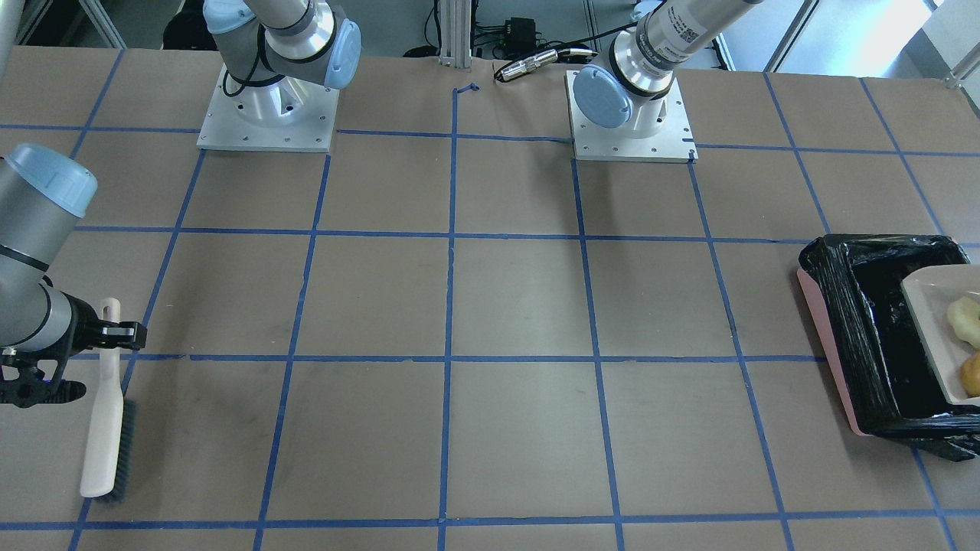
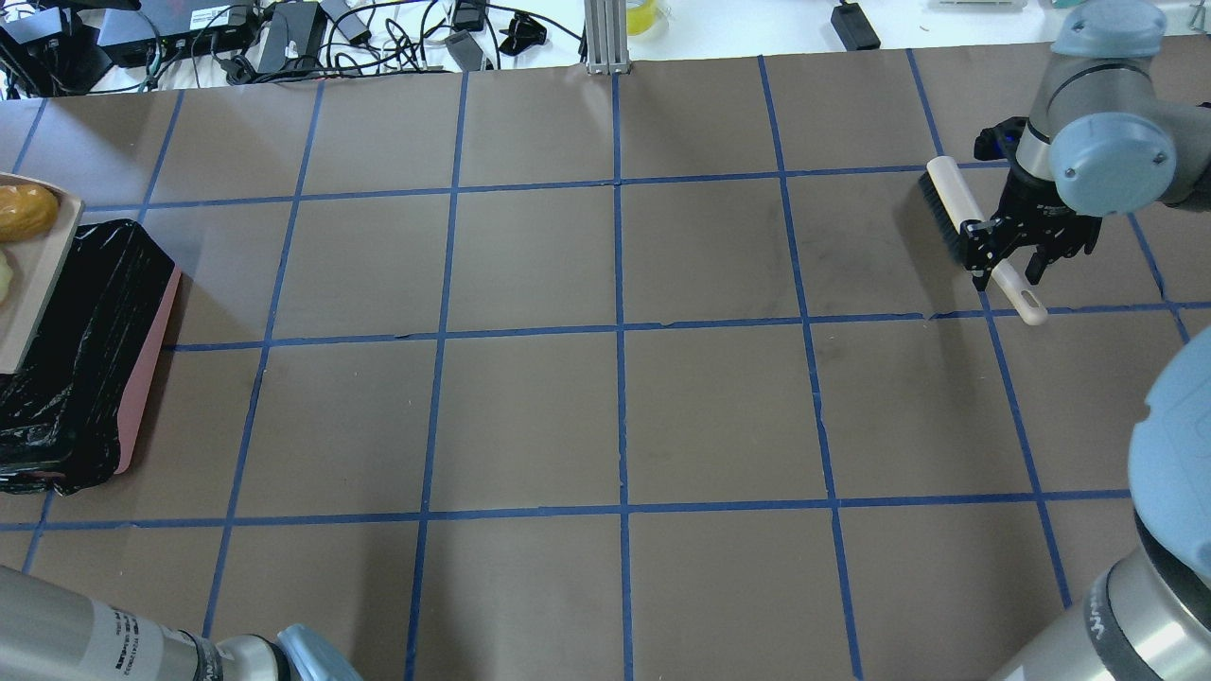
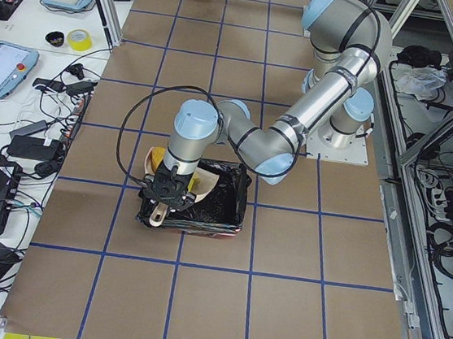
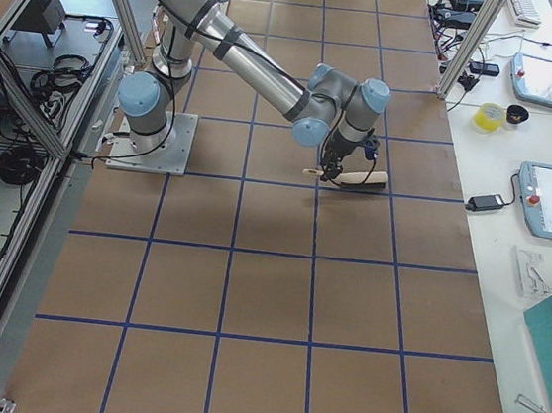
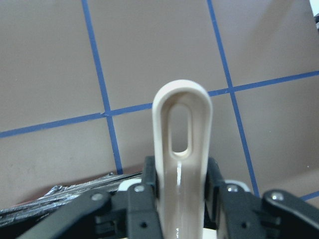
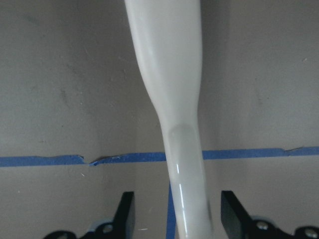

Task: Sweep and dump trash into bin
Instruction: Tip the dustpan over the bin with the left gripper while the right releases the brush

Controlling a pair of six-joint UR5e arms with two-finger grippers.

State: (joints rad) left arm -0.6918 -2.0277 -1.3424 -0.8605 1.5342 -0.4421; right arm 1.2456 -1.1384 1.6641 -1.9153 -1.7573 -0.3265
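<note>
L gripper (image 5: 182, 174) is clenched on the dustpan (image 1: 934, 321): its fingers (image 5: 148, 175) press both sides of the beige looped handle, w/ the loop end sticking out past the fingertips. The pan end lies on the other side of the fingers, over the open mouth of the bin (image 1: 842, 306), a pink tub w/ a crinkled black bag, sitting on the bench (image 2: 530, 416) under the L gripper. The trash is in the pan, not in the bin: orange-brown lump (image 2: 24, 210) and pale bit (image 1: 966, 320) both lie on the pan floor, part cut off by the frame edges. R gripper (image 2: 1010, 270) is released: its fingers (image 6: 125, 214) straddle the thin handle of the brush (image 2: 949, 199) w/ a clear gap each side, not touching it. The brush lies flat on the bench, bristles to one side, its wide head out ahead of the fingertips and the handle tip running back btwn them. A blue tape line (image 6: 50, 160) crosses under the handle just ahead of the R fingers.
</note>
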